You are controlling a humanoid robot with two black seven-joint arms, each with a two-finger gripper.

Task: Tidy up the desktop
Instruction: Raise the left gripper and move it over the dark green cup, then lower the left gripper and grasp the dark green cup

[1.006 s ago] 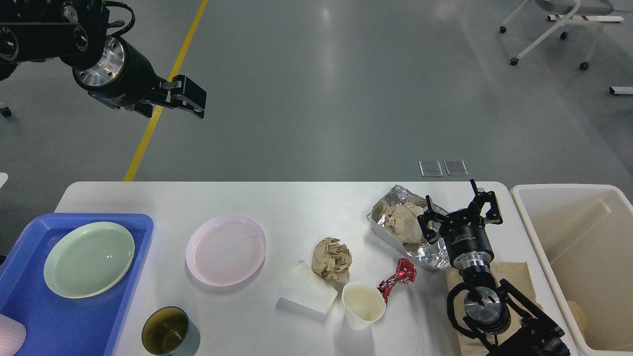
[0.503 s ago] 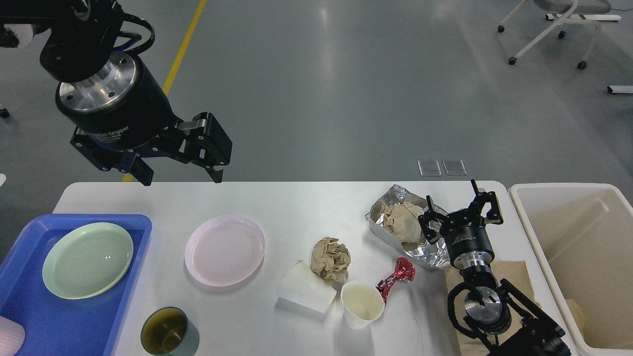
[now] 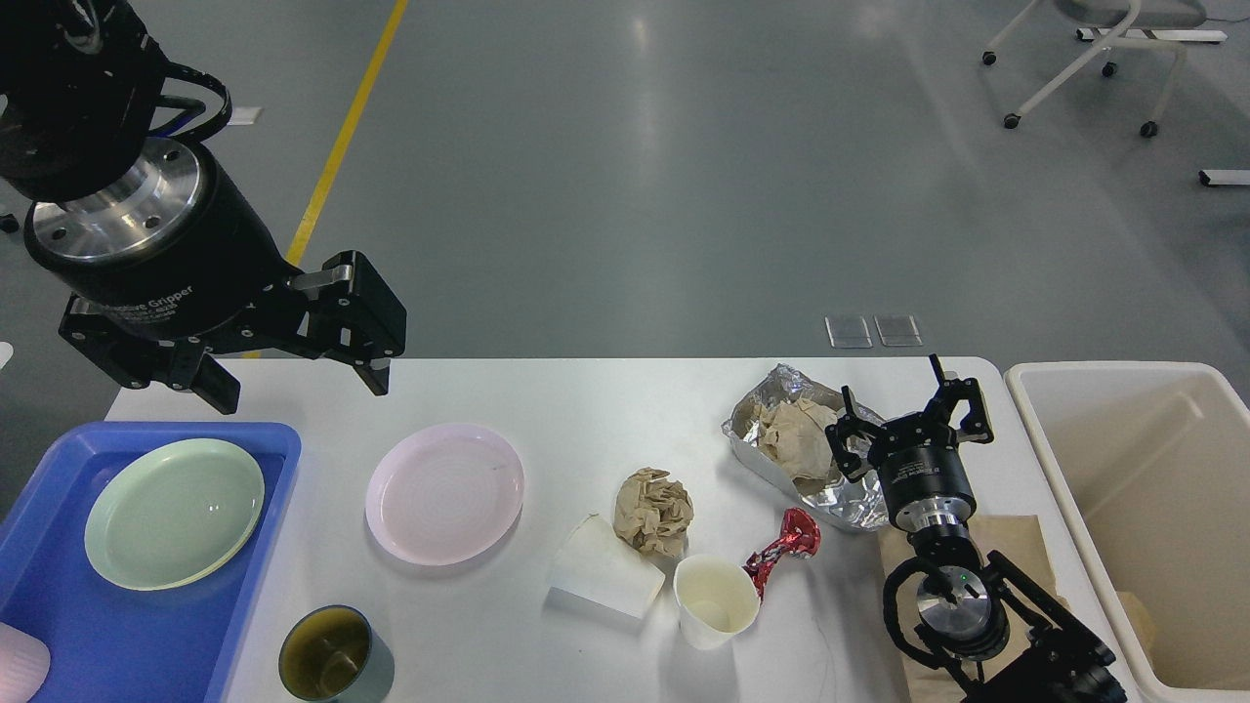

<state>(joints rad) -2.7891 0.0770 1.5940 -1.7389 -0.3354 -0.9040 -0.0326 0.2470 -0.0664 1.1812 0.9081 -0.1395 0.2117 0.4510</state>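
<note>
The white desktop [image 3: 605, 400] holds a pink plate [image 3: 445, 493], a crumpled brown paper ball [image 3: 653, 512], a tipped white paper cup [image 3: 604, 579], an upright white cup [image 3: 717, 600], a red foil wrapper [image 3: 783, 548], a dark green cup [image 3: 335, 655] and a foil tray with crumpled paper [image 3: 796, 444]. My left gripper [image 3: 298, 389] is open and empty, high above the desktop's back left, over the tray's far edge. My right gripper [image 3: 910, 415] is open and empty beside the foil tray's right side.
A blue tray [image 3: 59, 625] at the left holds a pale green plate [image 3: 174, 513]. A cream bin [image 3: 1152, 517] stands off the right end. A brown paper bag [image 3: 1020, 547] lies under my right arm. A wheeled chair base [image 3: 1084, 59] stands on the far floor.
My left gripper has come slightly up and toward me, swinging from the back to high over the desktop's back left edge. The right arm and the objects have not moved.
</note>
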